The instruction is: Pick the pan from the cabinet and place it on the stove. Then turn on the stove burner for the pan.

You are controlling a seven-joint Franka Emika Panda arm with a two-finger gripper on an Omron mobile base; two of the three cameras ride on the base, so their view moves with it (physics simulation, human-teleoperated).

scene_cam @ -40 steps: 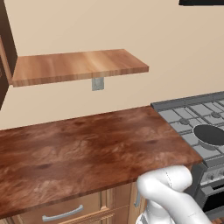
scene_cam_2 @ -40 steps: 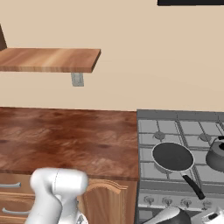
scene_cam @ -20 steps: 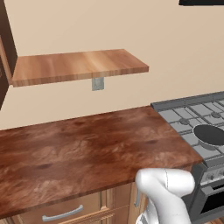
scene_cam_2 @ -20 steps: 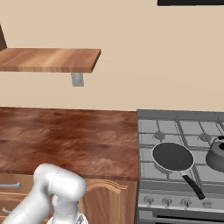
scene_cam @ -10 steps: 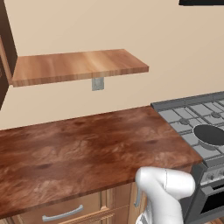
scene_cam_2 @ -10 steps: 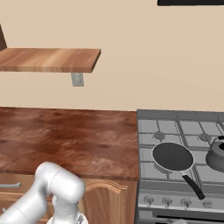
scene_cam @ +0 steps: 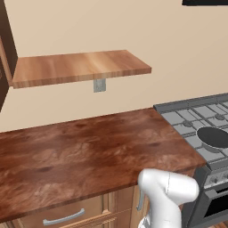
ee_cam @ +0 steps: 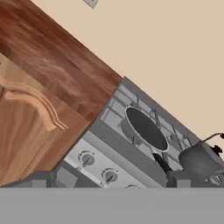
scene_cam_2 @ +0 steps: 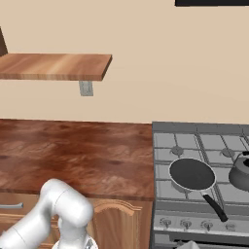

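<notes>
The pan [scene_cam_2: 191,173] sits on the stove [scene_cam_2: 165,146] over the front-left burner, its thin black handle pointing toward the front edge and the row of knobs [ee_cam: 87,159] just below it; a dark kettle [scene_cam_2: 241,172] stands on the grate just beside the pan, on the side away from the counter, and narrows the room there. The brown counter [scene_cam: 80,151] beside the stove lies bare up to its front edge, with a wooden shelf [scene_cam: 75,67] on the wall above it; the gripper's jaws are spread wide and hold nothing.
</notes>
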